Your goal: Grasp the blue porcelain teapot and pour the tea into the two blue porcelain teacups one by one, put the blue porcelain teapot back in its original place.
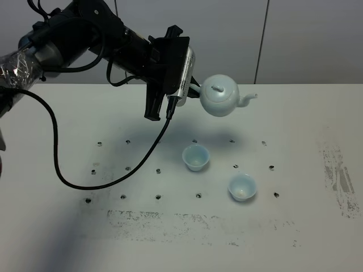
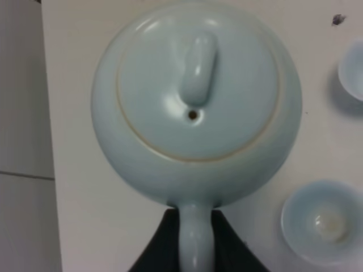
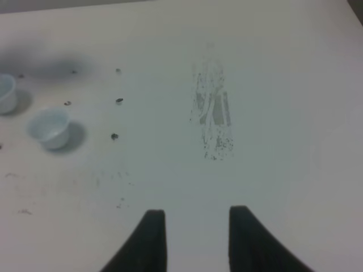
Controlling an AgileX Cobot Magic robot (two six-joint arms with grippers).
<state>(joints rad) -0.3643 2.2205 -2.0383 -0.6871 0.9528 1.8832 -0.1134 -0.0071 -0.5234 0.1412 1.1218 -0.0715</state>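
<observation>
The blue porcelain teapot [image 2: 195, 102] is hanging right in front of my left fingers [image 2: 161, 246], filling most of the left wrist view. I am clamping those fingers on its straight handle from both sides, with no gap showing. I am holding the pot clear of the table [image 1: 295, 226], roughly upright, with the lid seated and the spout pointing away from my left fingers. Both teacups are standing upright on the table below, off to one side of the pot and apart from each other. The nearer teacup [image 2: 323, 221] is sitting about level with the handle, and the farther teacup [image 2: 353, 68] is sitting out toward the spout end. I cannot tell whether either is holding tea. My right fingers [image 3: 150, 243] are hovering well above the table, spread apart and gripping nothing. A grey scuffed patch [image 3: 212, 122] is lying ahead of them, and both teacups are sitting well off to their side.
</observation>
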